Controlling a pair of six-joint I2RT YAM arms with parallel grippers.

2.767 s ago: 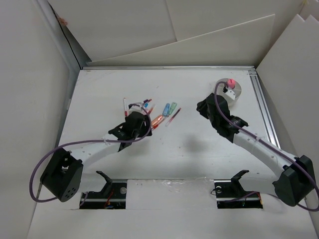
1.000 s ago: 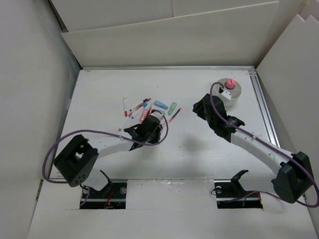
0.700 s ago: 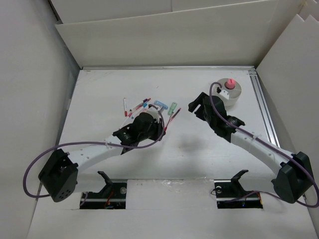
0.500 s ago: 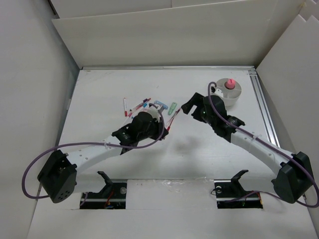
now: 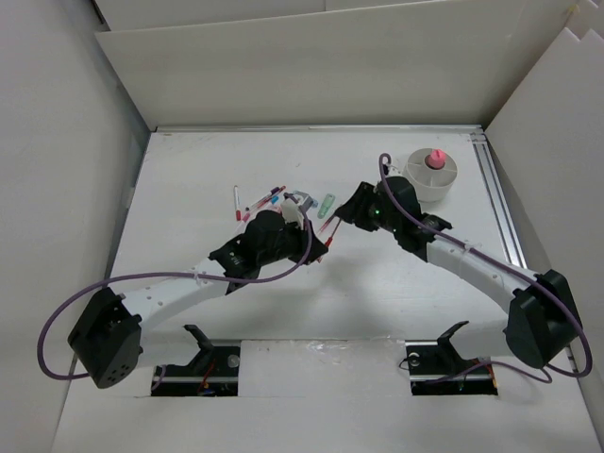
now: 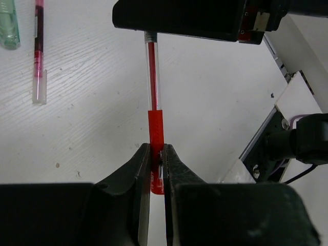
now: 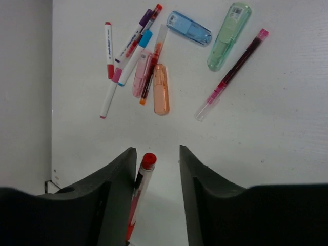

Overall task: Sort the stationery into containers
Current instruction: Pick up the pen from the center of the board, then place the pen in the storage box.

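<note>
The left fingers clench the red pen, its far end lying lengthwise between the parted right fingers.

A clear pen with a red grip, a blue case, a pale green case, a white cup

The red pen is lying hidden at its far end behind the right tool and at its near end inside the left tool, a green case is being cropped by the left wrist view's edge, and the white cup is showing too small to tell its compartments.
</note>
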